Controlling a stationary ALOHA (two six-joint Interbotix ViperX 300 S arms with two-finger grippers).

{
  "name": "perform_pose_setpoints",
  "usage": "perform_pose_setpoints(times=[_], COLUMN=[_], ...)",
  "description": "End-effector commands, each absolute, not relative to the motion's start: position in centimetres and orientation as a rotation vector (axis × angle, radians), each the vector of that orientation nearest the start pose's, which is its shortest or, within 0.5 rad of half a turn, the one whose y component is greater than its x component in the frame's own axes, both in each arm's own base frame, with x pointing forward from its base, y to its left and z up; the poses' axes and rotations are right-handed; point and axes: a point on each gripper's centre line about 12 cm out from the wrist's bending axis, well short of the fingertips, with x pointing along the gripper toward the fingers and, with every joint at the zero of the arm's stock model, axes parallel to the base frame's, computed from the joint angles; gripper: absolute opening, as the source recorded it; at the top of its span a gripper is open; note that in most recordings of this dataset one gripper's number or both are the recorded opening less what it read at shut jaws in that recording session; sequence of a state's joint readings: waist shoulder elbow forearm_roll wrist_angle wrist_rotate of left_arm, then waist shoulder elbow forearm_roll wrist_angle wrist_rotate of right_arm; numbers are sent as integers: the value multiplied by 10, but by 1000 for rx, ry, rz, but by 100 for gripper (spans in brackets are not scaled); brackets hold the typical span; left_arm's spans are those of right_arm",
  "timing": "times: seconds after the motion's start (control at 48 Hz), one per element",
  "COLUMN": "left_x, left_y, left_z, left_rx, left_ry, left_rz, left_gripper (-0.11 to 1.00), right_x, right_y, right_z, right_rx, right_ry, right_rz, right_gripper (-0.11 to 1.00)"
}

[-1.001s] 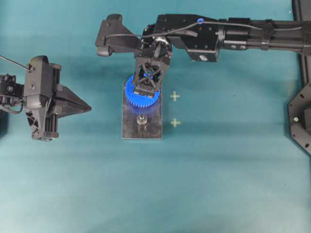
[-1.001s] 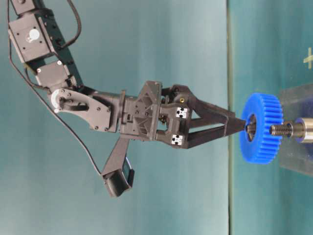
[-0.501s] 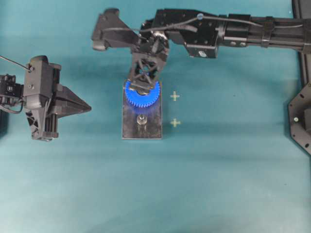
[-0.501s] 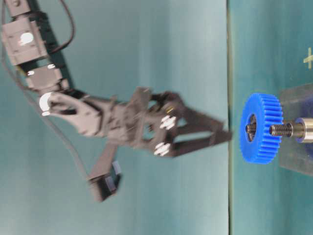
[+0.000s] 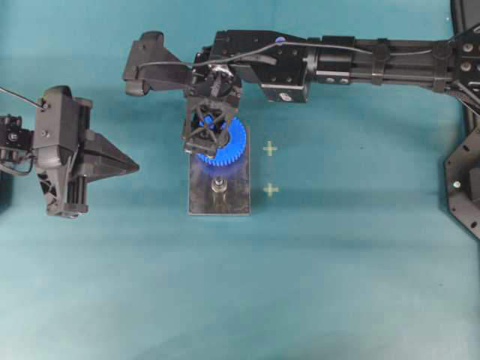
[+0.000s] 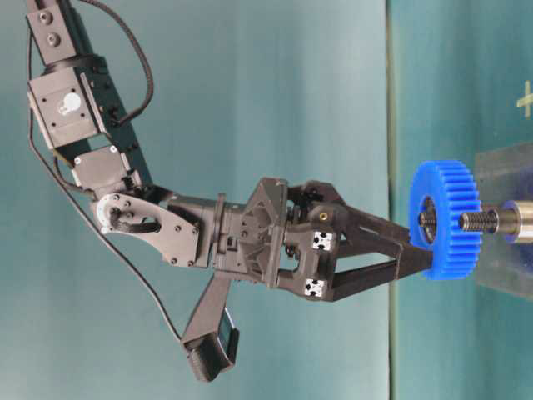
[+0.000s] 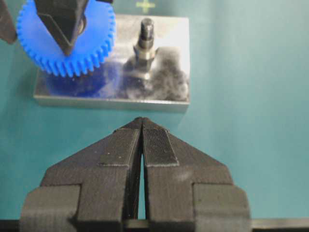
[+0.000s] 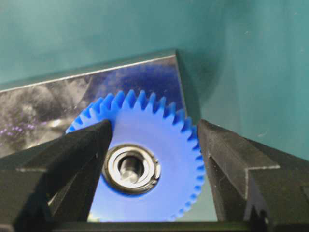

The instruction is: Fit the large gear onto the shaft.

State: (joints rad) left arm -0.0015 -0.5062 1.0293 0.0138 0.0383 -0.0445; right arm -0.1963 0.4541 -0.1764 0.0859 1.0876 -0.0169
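The large gear (image 5: 234,139), bright blue with a dark metal hub, sits over the far shaft of the grey plate (image 5: 232,199). In the right wrist view the shaft's end (image 8: 128,171) shows inside the hub of the gear (image 8: 164,140). My right gripper (image 8: 154,126) is open just above the gear, one finger over its face and the other beside its rim. From table level the gripper (image 6: 419,250) meets the gear (image 6: 454,187) at its lower side. My left gripper (image 7: 141,121) is shut and empty, to the left of the plate (image 7: 111,94).
The second peg (image 5: 219,185) stands bare on the near half of the plate, also seen from the left wrist (image 7: 146,43). Two pale cross marks (image 5: 270,149) lie on the teal table right of the plate. A dark frame (image 5: 465,187) borders the right edge.
My right gripper was shut with its tip at the gear's hub, pulled back off it, then opened and came down over the gear, shifted left. The gear stayed on the shaft. Left arm unmoved.
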Motion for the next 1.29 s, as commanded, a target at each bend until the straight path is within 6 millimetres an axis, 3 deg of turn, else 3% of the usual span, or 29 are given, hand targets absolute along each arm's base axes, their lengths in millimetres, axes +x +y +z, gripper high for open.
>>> perform_pose_setpoints(times=[0.0,0.209,0.375,0.542,0.73,1.168,1.272], left_x=[268,266,264,263,263,264,264], left_y=[-1,-1,-1,0,-1,-1,0], left_z=[212,215,214,214,214,216,217], left_rx=[-29,-29,-29,-29,-29,-32,-32], left_ry=[535,523,525,523,523,517,515], left_rz=[6,5,6,7,5,6,8], left_gripper=[0,0,0,0,0,0,0], right_x=[493,486,479,466,447,443,442], right_y=[-91,-94,-92,-86,-78,-75,-76], right_z=[207,214,234,238,217,173,170], right_rx=[199,198,199,197,206,211,213], right_ry=[1271,1297,1227,1194,1246,1302,1305], right_rz=[-123,-124,-134,-127,-116,-116,-118], right_gripper=[79,79,79,81,88,92,92])
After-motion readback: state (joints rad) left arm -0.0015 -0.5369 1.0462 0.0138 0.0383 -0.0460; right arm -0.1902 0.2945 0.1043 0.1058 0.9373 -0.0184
